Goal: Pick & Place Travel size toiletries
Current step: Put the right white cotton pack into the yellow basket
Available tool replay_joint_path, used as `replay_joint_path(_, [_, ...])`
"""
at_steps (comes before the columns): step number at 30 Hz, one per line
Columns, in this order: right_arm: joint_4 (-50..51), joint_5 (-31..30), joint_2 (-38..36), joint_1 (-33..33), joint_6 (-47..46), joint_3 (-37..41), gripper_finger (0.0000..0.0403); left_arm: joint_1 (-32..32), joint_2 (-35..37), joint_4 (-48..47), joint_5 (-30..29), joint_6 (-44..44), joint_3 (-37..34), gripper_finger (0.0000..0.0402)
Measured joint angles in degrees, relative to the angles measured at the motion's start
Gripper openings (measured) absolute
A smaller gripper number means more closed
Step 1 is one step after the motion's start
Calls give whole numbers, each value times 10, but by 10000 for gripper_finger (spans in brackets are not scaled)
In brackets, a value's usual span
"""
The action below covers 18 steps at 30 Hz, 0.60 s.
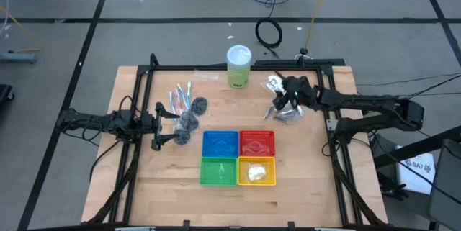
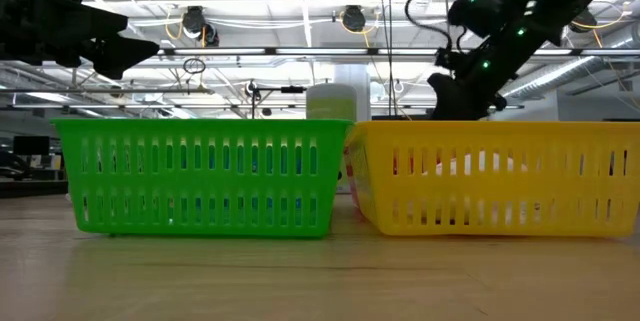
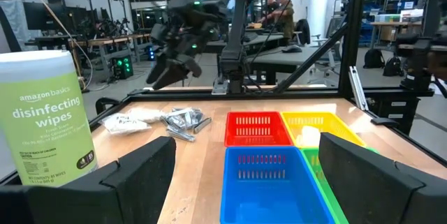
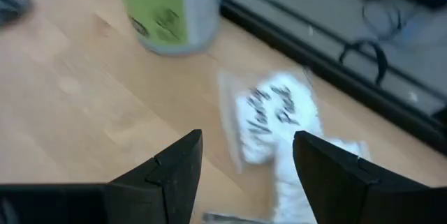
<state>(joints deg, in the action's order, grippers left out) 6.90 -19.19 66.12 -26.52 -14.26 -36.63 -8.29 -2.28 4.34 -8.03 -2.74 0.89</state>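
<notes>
**Right gripper above the sachets, left arm waiting by the puffs**

From overhead I see my right gripper (image 1: 288,101) hanging over the pile of white sachets (image 1: 275,85) and silver foil tubes (image 1: 287,114) near the table's (image 1: 302,188) right edge, just beside the green wipes canister (image 1: 239,66). Its own wrist camera gives me what the top view cannot: the two fingers stand apart, empty, with a printed sachet (image 4: 272,116) lying flat on the wood between them.

My left gripper (image 1: 164,124) waits at the left side, jaws spread wide and holding nothing, next to the dark grey puffs (image 1: 189,119) and the wrapped sticks (image 1: 178,96). Its wrist view looks across the table to the same sachets (image 3: 126,120) and tubes (image 3: 183,121), with the right arm above them.

Overhead, something pale lies in the yellow basket (image 1: 256,171); the red (image 1: 257,143), blue (image 1: 220,145) and green (image 1: 218,171) baskets look bare. The low camera sees the green and yellow basket walls, hiding the toiletries.
</notes>
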Motion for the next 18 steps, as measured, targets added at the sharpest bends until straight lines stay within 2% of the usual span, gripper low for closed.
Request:
replay_joint_path(3, [49,8,22,-48,5,-20,212,0,0,0,0,0,0,347])
replay_joint_path(8, [55,61,76,-108,4,-26,212,0,0,0,0,0,0,347])
replay_joint_path(18, [-6,72,195,-127,4,-26,212,0,0,0,0,0,0,347])
